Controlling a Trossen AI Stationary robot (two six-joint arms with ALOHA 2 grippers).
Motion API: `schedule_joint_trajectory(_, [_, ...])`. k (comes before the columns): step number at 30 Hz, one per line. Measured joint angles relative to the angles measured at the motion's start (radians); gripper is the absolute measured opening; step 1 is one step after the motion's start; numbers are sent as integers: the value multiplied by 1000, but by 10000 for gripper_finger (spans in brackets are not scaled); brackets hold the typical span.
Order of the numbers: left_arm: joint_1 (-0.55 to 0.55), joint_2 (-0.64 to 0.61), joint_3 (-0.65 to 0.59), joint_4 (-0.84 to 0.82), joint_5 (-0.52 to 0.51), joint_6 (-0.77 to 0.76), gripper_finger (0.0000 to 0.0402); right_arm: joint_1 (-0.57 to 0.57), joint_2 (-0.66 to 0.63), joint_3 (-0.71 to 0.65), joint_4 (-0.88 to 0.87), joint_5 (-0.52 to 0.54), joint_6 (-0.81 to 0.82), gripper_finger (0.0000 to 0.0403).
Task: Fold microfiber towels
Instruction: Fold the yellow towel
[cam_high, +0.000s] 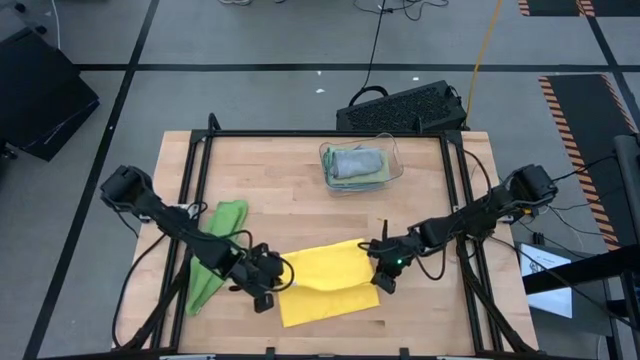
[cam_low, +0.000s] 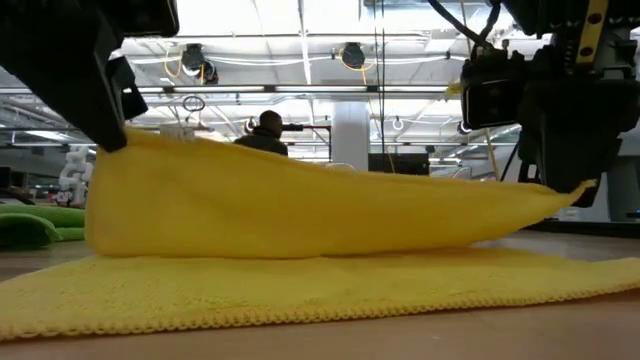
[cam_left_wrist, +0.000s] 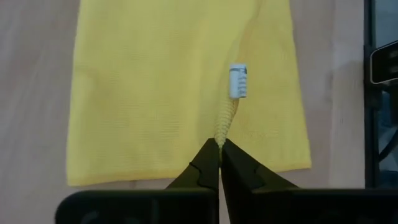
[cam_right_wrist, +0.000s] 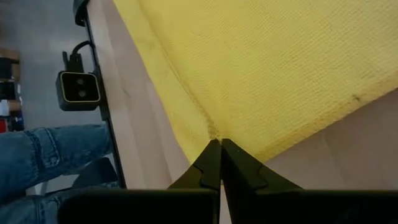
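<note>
A yellow microfiber towel (cam_high: 325, 285) lies at the table's near middle, one edge raised over the rest. My left gripper (cam_high: 274, 288) is shut on its left end and my right gripper (cam_high: 384, 272) is shut on its right end. In the low view the raised layer (cam_low: 300, 210) spans between them, higher at the left, while the lower layer (cam_low: 300, 290) lies flat on the table. A bright green towel (cam_high: 215, 255) lies crumpled on the table to the left, under my left arm. My left gripper pinches the yellow towel's raised edge (cam_left_wrist: 220, 134) between its two fingertips, near a white label (cam_left_wrist: 237, 81). The cloth puckers into a ridge at the pinch. That end is lifted clear (cam_low: 125, 150) and the rest slopes down onto the table. My right gripper pinches the towel's hemmed edge (cam_right_wrist: 212, 132) near a corner between its two fingertips. That end (cam_low: 575, 192) is held a little above the table, lower than the left end. The layer between the grippers is drawn nearly straight.
A clear plastic bin (cam_high: 392, 150) at the far middle holds folded grey and green towels (cam_high: 355, 163). A black keyboard-like unit (cam_high: 400, 108) sits beyond the far edge. A person's jeans (cam_right_wrist: 43, 162) show beside the table; another person (cam_low: 268, 132) stands far off.
</note>
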Motion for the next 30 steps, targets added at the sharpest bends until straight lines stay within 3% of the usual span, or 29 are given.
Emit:
schedule_joint_trajectory(26, [-14, 28, 0, 74, 27, -11, 12, 43, 38, 1, 118, -102, 177, 0])
schedule_joint_trajectory(30, [-25, 44, 0, 91, 32, -8, 5, 65, 46, 1, 90, -73, 171, 0])
